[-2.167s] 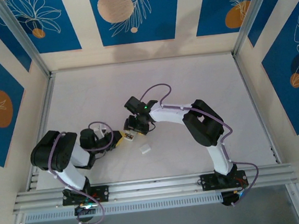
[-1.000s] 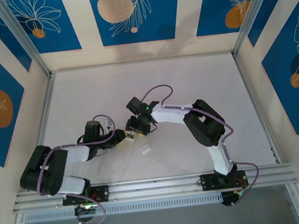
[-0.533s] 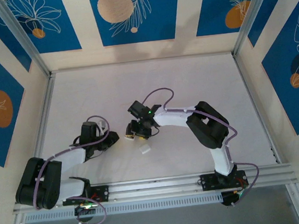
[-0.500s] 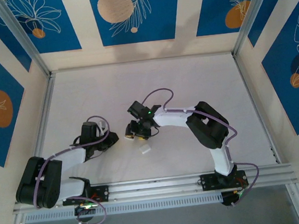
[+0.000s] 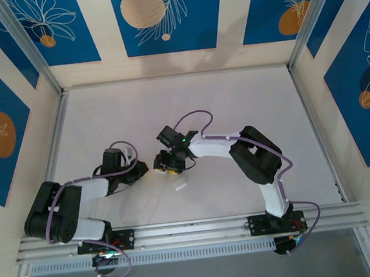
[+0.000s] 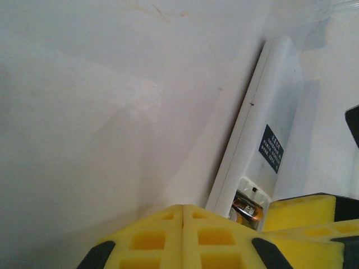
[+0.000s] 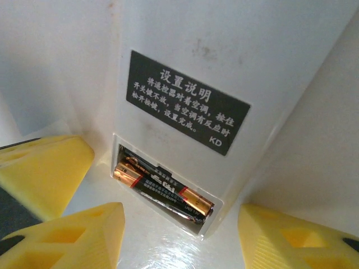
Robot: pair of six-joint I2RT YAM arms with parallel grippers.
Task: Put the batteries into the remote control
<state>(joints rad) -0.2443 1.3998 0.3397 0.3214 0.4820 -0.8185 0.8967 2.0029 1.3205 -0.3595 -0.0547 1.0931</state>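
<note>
Two yellow fingers of the left tool (image 6: 182,218) are closed, empty. The right tool (image 7: 180,216) straddles the flat white plastic remote control (image 7: 185,50) on the bench (image 5: 233,102); pinching or not, I cannot tell. Dark gold-ended batteries (image 7: 162,188) sit inside. Probably light, slippery: hold long edges.
</note>
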